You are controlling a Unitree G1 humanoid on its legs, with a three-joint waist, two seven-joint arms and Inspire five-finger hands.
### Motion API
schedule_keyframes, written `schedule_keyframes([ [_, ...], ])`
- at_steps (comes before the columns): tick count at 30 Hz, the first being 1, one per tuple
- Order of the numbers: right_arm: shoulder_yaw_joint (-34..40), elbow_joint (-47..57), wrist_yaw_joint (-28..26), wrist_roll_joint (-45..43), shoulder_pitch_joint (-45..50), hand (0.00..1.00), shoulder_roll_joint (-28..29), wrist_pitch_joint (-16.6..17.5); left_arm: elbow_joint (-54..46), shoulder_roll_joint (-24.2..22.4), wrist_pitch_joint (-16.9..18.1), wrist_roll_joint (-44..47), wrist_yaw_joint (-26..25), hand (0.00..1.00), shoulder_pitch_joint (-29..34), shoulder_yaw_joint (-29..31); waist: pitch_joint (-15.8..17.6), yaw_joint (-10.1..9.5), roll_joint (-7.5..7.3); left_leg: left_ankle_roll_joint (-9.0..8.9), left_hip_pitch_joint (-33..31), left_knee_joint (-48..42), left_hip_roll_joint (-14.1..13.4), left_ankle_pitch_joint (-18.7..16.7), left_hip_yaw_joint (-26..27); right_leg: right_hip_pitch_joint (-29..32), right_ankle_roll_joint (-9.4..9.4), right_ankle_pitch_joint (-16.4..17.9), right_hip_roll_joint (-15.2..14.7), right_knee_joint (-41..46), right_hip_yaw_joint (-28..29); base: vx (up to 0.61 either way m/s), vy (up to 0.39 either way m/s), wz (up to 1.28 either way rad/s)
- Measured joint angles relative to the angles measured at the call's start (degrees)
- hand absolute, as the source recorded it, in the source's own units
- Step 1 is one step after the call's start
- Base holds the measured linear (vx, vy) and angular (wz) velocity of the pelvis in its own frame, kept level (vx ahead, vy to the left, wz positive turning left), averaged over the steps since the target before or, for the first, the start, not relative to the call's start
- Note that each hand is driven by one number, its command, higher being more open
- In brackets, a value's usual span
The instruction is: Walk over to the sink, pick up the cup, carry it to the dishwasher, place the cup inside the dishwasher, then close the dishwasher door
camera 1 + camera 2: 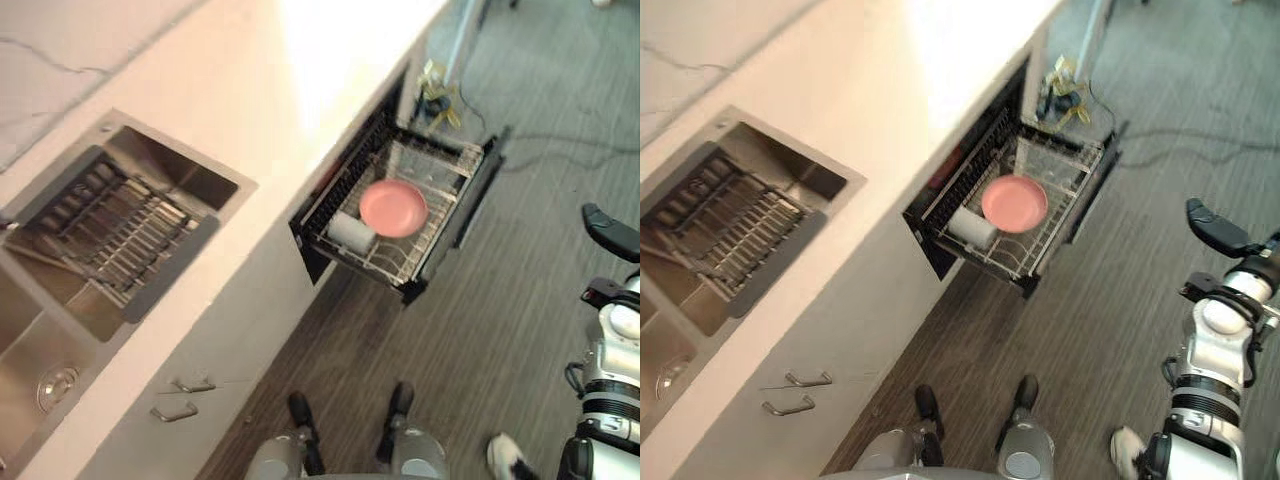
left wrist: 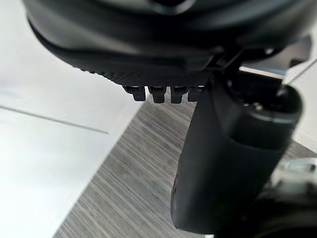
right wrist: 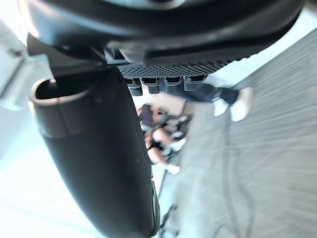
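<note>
A white cup (image 1: pixel 352 232) lies on its side in the wire rack of the open dishwasher drawer (image 1: pixel 470 195), next to a pink plate (image 1: pixel 393 207). The drawer sticks out from under the counter over the floor. The steel sink (image 1: pixel 40 330) is at the left, with a dark drying rack (image 1: pixel 120 230) set across it. My right hand (image 1: pixel 1215 228) hangs at the right, well away from the drawer, open and holding nothing. My left hand (image 2: pixel 233 163) shows over the wood floor beside a white cabinet front, relaxed and holding nothing.
A pale counter (image 1: pixel 280 90) runs from the sink past the dishwasher. Drawer handles (image 1: pixel 175 408) sit below the sink. A yellow and dark object (image 1: pixel 437 95) lies on the floor beyond the drawer. A person's white shoe (image 1: pixel 505 455) stands near my right side.
</note>
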State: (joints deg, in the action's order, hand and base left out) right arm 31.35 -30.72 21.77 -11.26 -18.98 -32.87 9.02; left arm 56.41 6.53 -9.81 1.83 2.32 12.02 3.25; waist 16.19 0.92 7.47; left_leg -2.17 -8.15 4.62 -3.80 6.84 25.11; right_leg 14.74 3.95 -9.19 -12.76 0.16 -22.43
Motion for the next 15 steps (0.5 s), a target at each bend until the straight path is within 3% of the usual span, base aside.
schedule_keyframes([
  [4,-1.5,-2.3,-1.4,-1.8,-4.5,0.0,0.0,-2.6,-1.5,-2.5,0.9,2.1,-0.5,1.0,-1.0,-1.1,5.1,-0.22,4.99,0.36,-1.6,-0.1,-0.4,0.3,1.9,3.0,-0.63,-0.9,0.8,0.0,2.2,0.05,-0.028,-0.25],
  [9,-7.9,-2.5,-1.8,-0.1,-11.8,0.0,-0.1,-4.0,-3.5,-3.1,-0.7,3.3,-2.4,1.0,-3.7,-2.8,8.0,-1.72,6.95,0.38,-4.6,-0.8,-0.4,0.5,1.6,6.0,-1.08,-1.4,1.2,0.1,2.6,0.04,-0.018,-0.02],
  [15,-15.1,-5.3,-3.7,2.4,-20.8,0.0,-1.8,-4.3,-4.9,-3.7,-3.5,6.1,-3.4,1.0,-6.1,-4.9,9.1,-5.07,8.84,1.2,-7.6,-1.0,1.3,1.5,-3.7,8.1,-0.48,-0.8,-1.6,2.8,-0.1,0.02,0.037,0.3],
])
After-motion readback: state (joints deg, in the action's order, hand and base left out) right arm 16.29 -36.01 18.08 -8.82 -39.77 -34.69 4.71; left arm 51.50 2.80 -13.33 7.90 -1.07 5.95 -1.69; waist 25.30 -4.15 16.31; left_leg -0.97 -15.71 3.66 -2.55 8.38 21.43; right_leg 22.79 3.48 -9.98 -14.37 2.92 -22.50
